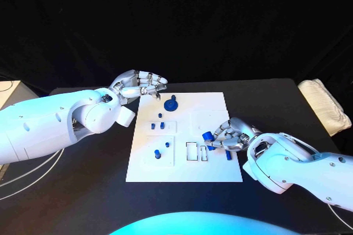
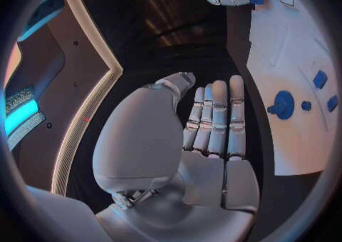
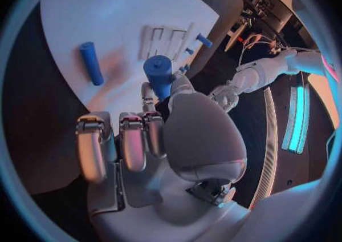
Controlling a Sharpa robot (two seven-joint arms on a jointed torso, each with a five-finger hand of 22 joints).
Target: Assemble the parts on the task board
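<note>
I see the black tabletop [image 1: 279, 102] carrying the white task board [image 1: 209, 105] at its middle, and both of my white arms reaching in over it. My left arm [image 1: 51, 120] comes in low and bent, and its left hand [image 1: 140, 84] hovers just off the board's far left corner, above the tabletop and not touching the board; in the left wrist view the fingers [image 2: 217, 119] lie straight and pressed side by side, the thumb set apart from them, with nothing in them. The nearest part to those fingers is a round blue disc with a stub [image 1: 171, 103], lying on the board just beside them. My right arm [image 1: 301, 166] slants in toward the board's right edge, and the right hand [image 1: 229, 135] sits over that edge with its fingers curled inward. In the right wrist view the thumb and a finger pinch a blue cylinder part [image 3: 158, 73] upright at their tips, while the other fingers [image 3: 131, 139] are folded beside them. A second blue peg [image 3: 91, 63] lies flat on the board near those folded fingers. Just beyond the pinched part are the board's narrow rectangular slots [image 1: 197, 150], and several small blue parts [image 1: 157, 127] stand in the left-hand recesses, well apart from either hand.
</note>
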